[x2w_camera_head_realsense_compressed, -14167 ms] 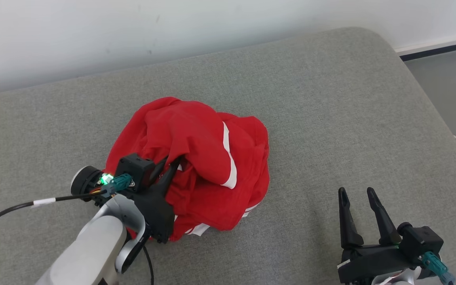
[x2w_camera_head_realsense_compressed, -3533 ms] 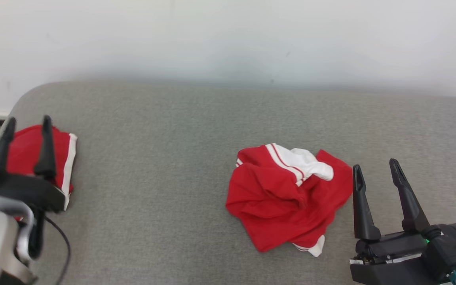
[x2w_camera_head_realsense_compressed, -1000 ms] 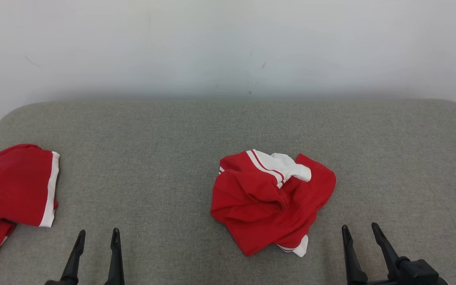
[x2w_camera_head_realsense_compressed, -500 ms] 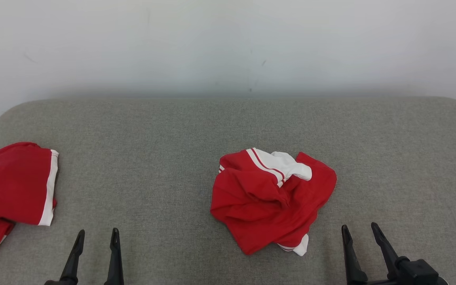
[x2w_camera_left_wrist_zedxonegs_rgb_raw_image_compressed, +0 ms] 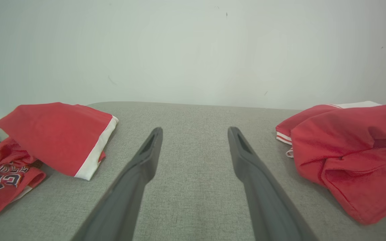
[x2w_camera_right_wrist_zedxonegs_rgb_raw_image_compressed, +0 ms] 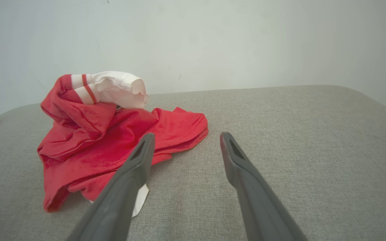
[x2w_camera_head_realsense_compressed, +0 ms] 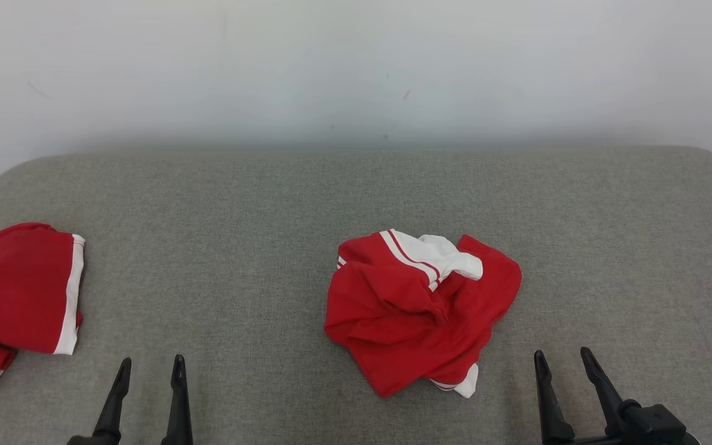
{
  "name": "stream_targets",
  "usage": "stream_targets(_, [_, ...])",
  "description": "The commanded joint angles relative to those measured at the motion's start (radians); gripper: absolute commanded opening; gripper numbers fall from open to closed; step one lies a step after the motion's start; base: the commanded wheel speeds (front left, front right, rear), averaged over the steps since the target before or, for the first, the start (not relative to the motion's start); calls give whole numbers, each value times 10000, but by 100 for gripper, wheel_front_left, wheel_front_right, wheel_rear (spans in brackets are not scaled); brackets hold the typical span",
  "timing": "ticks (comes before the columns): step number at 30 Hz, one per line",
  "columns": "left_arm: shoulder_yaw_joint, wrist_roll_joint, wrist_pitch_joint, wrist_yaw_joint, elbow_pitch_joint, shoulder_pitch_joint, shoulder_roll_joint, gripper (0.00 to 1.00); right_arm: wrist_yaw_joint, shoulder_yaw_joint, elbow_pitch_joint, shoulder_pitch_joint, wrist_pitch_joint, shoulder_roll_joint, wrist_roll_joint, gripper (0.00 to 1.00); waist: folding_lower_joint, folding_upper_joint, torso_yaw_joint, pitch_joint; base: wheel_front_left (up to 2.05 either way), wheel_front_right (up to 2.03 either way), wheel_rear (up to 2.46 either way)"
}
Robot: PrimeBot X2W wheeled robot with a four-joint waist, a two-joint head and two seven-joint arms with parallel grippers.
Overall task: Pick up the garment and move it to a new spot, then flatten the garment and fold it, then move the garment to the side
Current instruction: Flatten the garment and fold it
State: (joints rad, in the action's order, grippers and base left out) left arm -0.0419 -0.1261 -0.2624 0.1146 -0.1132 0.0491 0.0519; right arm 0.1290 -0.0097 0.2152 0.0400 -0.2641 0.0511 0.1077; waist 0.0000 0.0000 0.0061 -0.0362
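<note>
Red, soft-knit and heaped in loose folds, the garment (x2w_camera_head_realsense_compressed: 418,315) lies crumpled near the middle of a grey, coarse-woven cushion (x2w_camera_head_realsense_compressed: 238,216) with rounded corners. A white band with thin red stripes is bunched on top, and a white hem peeks out beneath. At the cushion's left end rests a red jersey (x2w_camera_head_realsense_compressed: 16,290), folded flat and edged in white. Over the cushion's near edge, the left gripper (x2w_camera_head_realsense_compressed: 152,360) and right gripper (x2w_camera_head_realsense_compressed: 562,352) hover, tapered dark fingers spread wide, each holding nothing. A pale, matte wall (x2w_camera_head_realsense_compressed: 356,68) rises behind the cushion's far edge.
</note>
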Motion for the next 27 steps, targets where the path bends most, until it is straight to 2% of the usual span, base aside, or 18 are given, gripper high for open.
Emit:
stream_targets(1, [-3, -97, -29, 17, -24, -145, -21, 100, 36, -14, 12, -58, -10, -16, 38, 100, 0, 0, -17, -23, 0, 0, 0])
stream_targets(4, [61, -195, -29, -78, 20, -367, -23, 100, 36, 40, 34, -117, -10, -17, 43, 100, 0, 0, -94, -54, 0, 0, 0])
stream_targets(12, [883, -178, -29, 85, -297, -1802, -22, 100, 36, 214, 58, -259, -10, -17, 141, 100, 0, 0, -535, -225, 0, 0, 0])
stream_targets(20, [2941, -95, -29, 149, -1254, -3576, 35, 100, 36, 330, 125, -385, -10, -17, 369, 100, 0, 0, -1265, -378, 0, 0, 0])
stream_targets(21, [2941, -95, -29, 149, -1254, -3576, 35, 100, 36, 330, 125, -385, -10, -17, 369, 100, 0, 0, -1265, -378, 0, 0, 0])
stream_targets(27, [4642, -391, -29, 141, -2253, -4724, 381, 100, 36, 379, 142, -537, -9, -17, 555, 100, 0, 0, -1815, -567, 0, 0, 0])
